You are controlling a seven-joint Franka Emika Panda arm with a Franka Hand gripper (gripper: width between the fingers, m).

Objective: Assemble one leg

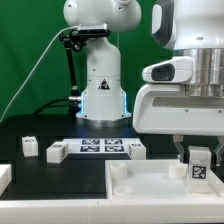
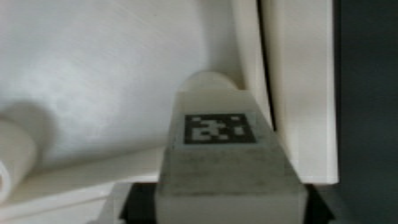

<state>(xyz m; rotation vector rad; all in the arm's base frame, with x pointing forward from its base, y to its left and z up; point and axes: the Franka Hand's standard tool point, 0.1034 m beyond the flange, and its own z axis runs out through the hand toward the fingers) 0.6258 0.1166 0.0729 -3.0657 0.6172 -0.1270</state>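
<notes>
Over the large white tray-like square piece (image 1: 150,185) on the black table (image 1: 40,190), near its corner at the exterior view's right, stands the leg (image 1: 198,166), a small white blocky post with a black-and-white tag. Its upper end is cut off in the wrist view. The claw (image 2: 215,195) clamps narrowly around it.

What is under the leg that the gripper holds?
Under the leg lies the white tabletop piece, near its edge. The leg's lower end covers whatever is directly beneath it.
</notes>
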